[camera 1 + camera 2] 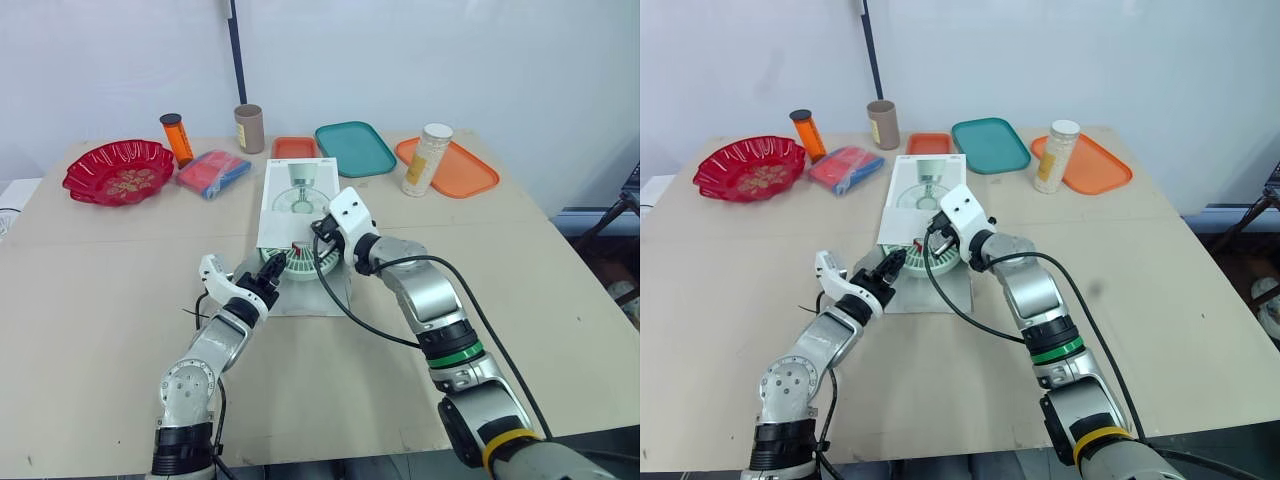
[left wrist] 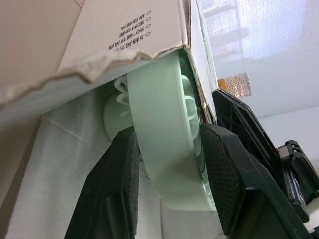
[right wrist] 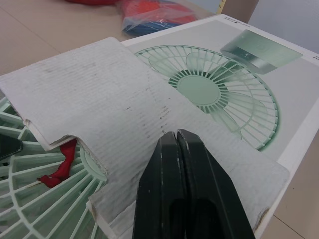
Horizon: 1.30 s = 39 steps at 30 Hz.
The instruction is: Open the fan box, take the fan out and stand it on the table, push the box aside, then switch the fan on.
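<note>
Fan box (image 1: pixel 295 205) on beige table (image 1: pixel 100 300) | fan (image 1: pixel 300 264) in left pincer (image 1: pixel 270 275) | white wall (image 1: pixel 450 50)

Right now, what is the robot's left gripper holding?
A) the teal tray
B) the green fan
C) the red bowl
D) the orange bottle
B. The left gripper has a black finger on each side of the green fan, which sticks out of the open fan box.
</note>
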Motion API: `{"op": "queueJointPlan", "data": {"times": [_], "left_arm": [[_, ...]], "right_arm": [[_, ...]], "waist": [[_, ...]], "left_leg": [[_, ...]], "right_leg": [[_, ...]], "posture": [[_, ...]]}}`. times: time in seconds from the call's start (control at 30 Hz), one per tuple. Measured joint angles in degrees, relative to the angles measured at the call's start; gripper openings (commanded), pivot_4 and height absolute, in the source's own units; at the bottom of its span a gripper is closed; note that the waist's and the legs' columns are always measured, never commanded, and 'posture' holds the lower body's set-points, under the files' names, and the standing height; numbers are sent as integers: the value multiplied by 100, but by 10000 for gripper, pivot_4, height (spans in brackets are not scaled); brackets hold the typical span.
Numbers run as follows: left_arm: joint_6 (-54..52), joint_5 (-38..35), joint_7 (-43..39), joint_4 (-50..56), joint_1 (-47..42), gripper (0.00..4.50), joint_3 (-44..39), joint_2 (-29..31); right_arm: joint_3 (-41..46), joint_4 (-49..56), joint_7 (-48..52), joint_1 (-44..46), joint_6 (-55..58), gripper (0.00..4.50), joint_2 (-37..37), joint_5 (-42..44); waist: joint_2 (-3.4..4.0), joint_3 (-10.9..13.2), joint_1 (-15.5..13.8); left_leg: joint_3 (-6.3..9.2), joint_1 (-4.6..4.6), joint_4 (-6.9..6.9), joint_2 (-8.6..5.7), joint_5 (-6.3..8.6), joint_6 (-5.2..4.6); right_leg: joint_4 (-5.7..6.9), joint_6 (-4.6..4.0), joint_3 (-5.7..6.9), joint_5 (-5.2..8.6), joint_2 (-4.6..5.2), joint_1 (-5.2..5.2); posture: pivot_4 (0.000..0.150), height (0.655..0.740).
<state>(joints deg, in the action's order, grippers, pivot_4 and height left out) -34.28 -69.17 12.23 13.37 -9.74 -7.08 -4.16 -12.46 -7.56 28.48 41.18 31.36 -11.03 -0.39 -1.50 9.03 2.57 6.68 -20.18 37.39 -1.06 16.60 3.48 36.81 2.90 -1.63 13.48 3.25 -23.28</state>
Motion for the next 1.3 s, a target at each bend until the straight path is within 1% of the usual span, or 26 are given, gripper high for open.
{"op": "queueJointPlan", "data": {"times": [0.1, 0.23, 0.53, 0.63, 0.8, 0.97, 1.07, 1.3], "left_arm": [[-69, -84, 75, 160, 124, 14211, -8, 6], [-251, -402, 253, 661, 599, 14211, -23, 65], [-430, -927, 367, 1546, 1601, 14211, -17, 465], [-431, -1021, 388, 1692, 1764, 14211, -17, 547], [-361, -1248, 499, 2008, 2103, 14211, -18, 732], [-200, -1427, 496, 2444, 2686, 14211, -42, 969], [-66, -1587, 465, 2796, 3226, 14211, -80, 1090], [193, -1707, 180, 2941, 3773, 14211, -2, 1212]], "right_arm": [[-8, 13, 5, -1, 5, 0, 6, 2], [-20, 56, 9, 7, 55, 0, 16, 5], [-67, 60, 20, 31, 68, 0, 35, 9], [-68, 58, 25, 35, 68, 0, 34, 9], [-71, 63, 25, 39, 69, 0, 28, 9], [-69, 64, 20, 30, 130, 0, 10, 6], [-68, 93, 44, 18, 164, 0, -50, 7], [-112, 165, 61, 9, 183, 0, -87, 6]], "waist": [[0, 0, 7], [0, 0, 10], [1, 0, 15], [1, 0, 14], [2, 1, 15], [3, 2, 12], [3, 2, 12], [5, 2, 14]], "left_leg": [[-1, 0, 0, 1, 1, -1], [1, 0, -4, 2, 2, -1], [-2, 3, -8, 4, 3, -1], [-2, 3, -8, 4, 3, -1], [-4, 4, -9, 6, 3, -2], [-4, 3, -9, 8, 4, -1], [-7, 4, -9, 11, 5, -3], [-8, 3, -9, 12, 8, -6]], "right_leg": [[-1, 1, -1, 1, 0, -1], [-2, 1, -2, 2, 0, -2], [-3, -3, -2, 5, -1, -3], [-3, -3, -2, 6, -1, -3], [-3, -5, -2, 7, -2, -4], [-3, -9, 0, 8, -2, -4], [-4, -10, 0, 13, -1, -3], [-4, 5, 2, 35, -1, -4]], "posture": [[1500, 7400], [1500, 7400], [1500, 7400], [1500, 7400], [1500, 7400], [1500, 7400], [1500, 7400], [1500, 7400]]}}
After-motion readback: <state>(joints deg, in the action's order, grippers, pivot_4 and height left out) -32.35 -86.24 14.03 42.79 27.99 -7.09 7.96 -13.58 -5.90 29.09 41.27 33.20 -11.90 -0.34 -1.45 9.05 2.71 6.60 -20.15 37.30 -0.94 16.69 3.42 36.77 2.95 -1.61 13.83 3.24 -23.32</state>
